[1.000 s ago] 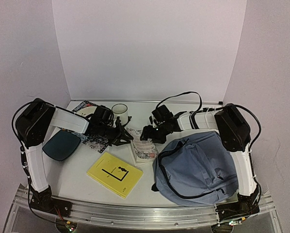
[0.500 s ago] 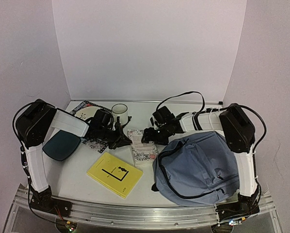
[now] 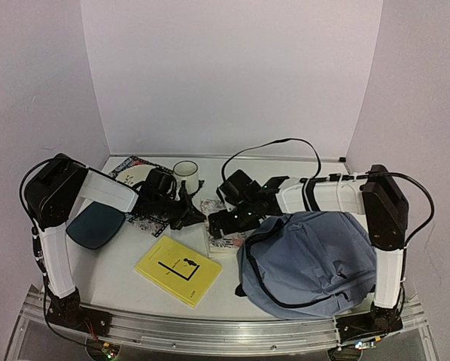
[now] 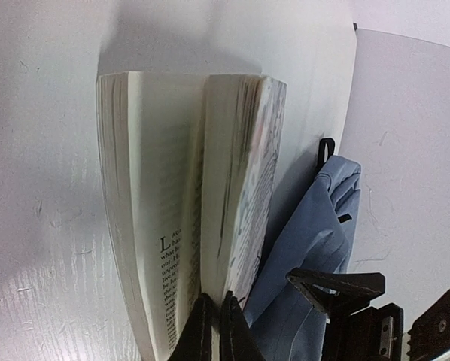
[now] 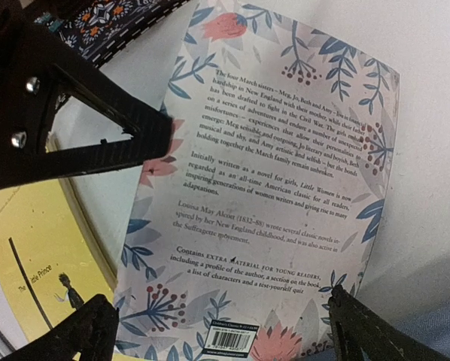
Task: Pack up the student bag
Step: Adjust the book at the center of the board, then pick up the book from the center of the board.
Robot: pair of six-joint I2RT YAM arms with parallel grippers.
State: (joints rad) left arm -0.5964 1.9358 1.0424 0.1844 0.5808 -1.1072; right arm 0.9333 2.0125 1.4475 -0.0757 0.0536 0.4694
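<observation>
The blue-grey student bag (image 3: 308, 259) lies at the front right with its zipper open; it also shows in the left wrist view (image 4: 315, 226). A floral paperback (image 3: 223, 232) lies just left of it. My left gripper (image 3: 196, 217) is shut on the book's top cover and some pages (image 4: 232, 188), lifting that side so the book fans open. My right gripper (image 3: 219, 221) hovers open over the back cover (image 5: 270, 188), its fingertips (image 5: 86, 331) straddling the book's barcode end. The left gripper's finger (image 5: 59, 113) shows in the right wrist view.
A yellow book (image 3: 177, 269) lies at the front centre. A dark teal tray (image 3: 95, 224) sits at the left, a patterned notebook (image 3: 135, 167) under my left arm, and a white mug (image 3: 186, 174) behind. Walls close in on three sides.
My right arm has stretched left, bringing its open gripper from beside the bag to over the floral book. My left gripper has stayed at the book's left edge.
</observation>
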